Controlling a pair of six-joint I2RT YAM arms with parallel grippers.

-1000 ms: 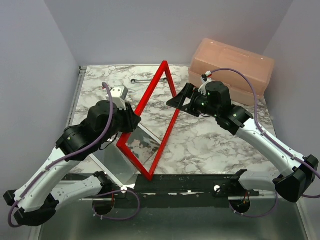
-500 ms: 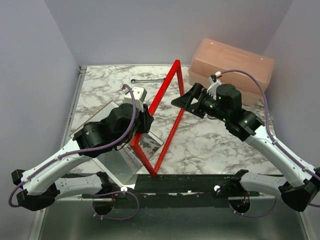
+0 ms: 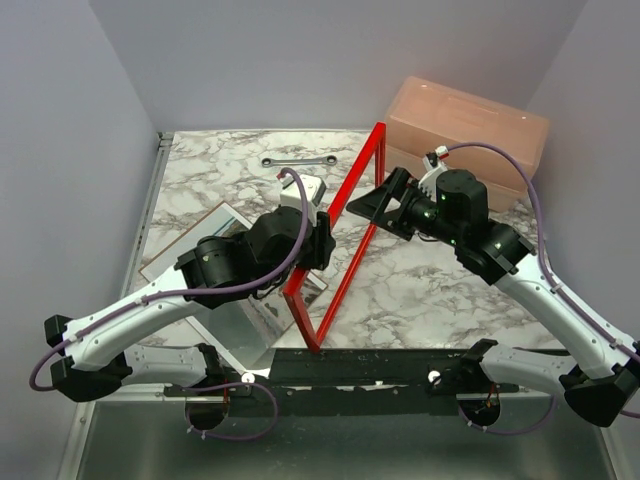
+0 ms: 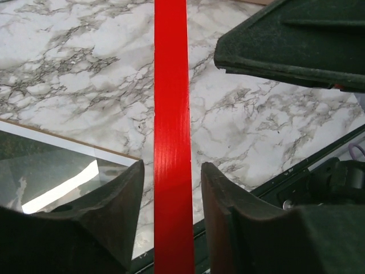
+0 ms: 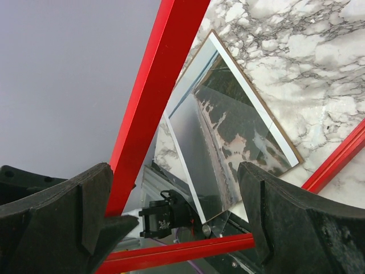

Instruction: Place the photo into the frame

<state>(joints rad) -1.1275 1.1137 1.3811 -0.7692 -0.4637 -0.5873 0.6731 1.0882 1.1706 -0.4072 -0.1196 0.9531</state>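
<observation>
Centre of the overhead view: standing the frame [image 3: 344,290] on edge on the worktop [image 3: 430,290], closely straddling one rail with the left jaws, clench unclear, right jaws gaping empty short of another rail. Judging best: moving sideways, on edge, twisting slightly.

A robotics lab booth: plain grey walls [image 3: 300,60] around a marble-patterned table [image 3: 420,290], a black mounting rail [image 3: 380,365].
</observation>
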